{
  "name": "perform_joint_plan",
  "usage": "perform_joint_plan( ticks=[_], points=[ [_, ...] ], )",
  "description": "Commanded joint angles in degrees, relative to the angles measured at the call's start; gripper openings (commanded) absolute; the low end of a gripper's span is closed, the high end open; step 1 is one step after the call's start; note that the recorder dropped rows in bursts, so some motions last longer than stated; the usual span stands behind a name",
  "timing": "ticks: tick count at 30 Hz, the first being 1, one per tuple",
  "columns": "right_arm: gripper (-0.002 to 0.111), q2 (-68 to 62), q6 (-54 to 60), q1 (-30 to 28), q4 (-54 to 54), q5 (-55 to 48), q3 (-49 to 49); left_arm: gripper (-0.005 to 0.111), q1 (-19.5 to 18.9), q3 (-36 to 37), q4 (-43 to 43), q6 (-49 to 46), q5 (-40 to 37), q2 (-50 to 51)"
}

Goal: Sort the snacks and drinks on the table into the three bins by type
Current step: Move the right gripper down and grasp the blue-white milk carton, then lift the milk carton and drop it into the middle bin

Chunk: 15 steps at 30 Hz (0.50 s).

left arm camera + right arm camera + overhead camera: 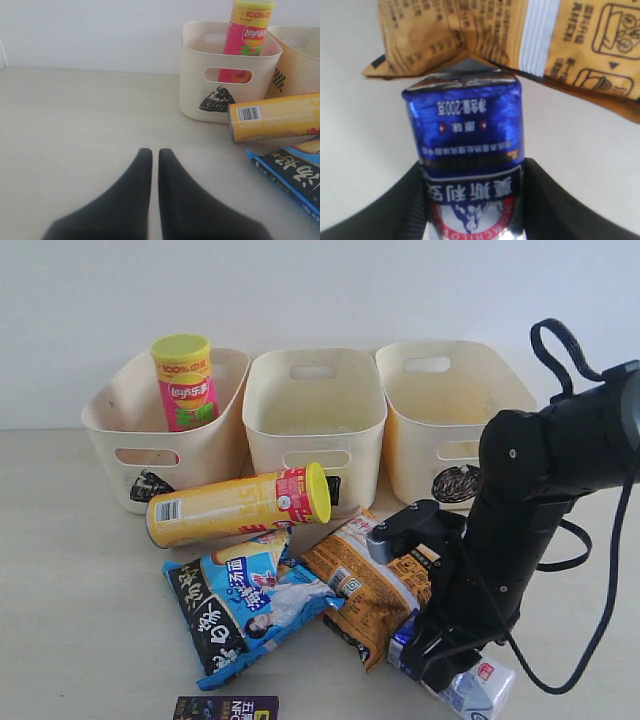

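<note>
The pink-green chip tube (185, 380) (248, 40) stands upright in the left bin (105, 445) (192, 75). The yellow tube (235, 505) (275, 116) lies on its side on the table (80, 590), in front of the bins. Below it lie the blue-black-white bag (245, 605) (295, 180) and the orange-brown bag (375, 585) (495, 35). My right gripper (425, 655) (472, 170) is shut on the blue-and-white carton (475, 685) (467, 130), low at the table beside the orange bag. The dark purple carton (225, 708) shows at the front edge. My left gripper (151, 152) is shut and holds nothing.
The middle bin (268, 445) and right bin (410, 460) stand in a row with the left one against a white wall; nothing shows inside them. The right arm and its black cable loop (590, 540) stand in front of the right bin.
</note>
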<state>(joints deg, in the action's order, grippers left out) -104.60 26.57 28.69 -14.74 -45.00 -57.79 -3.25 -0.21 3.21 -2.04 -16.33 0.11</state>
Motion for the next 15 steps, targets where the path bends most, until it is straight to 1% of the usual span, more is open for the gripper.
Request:
perform_joint_plan(
  ticks=[1,9,12,15],
  points=[
    [0.0,1.96,-0.1,-0.21,-0.03,-2.06,-0.59,0.004,0.01,0.21,-0.06,0.24,0.24,-0.11],
    [0.0,8.99,-0.1,-0.21,-1.11,-10.63,-4.85,0.004,0.01,0.21,-0.06,0.24,0.24,-0.11],
    [0.0,12.71,-0.71,-0.21,-1.26,-10.66,-8.14,0.004,0.01,0.21,-0.06,0.24,0.24,-0.11],
    [0.0,15.32,-2.26,-0.21,-1.26,-7.87,-12.44,0.004,0.01,0.21,-0.06,0.24,0.24,-0.11]
  ],
)
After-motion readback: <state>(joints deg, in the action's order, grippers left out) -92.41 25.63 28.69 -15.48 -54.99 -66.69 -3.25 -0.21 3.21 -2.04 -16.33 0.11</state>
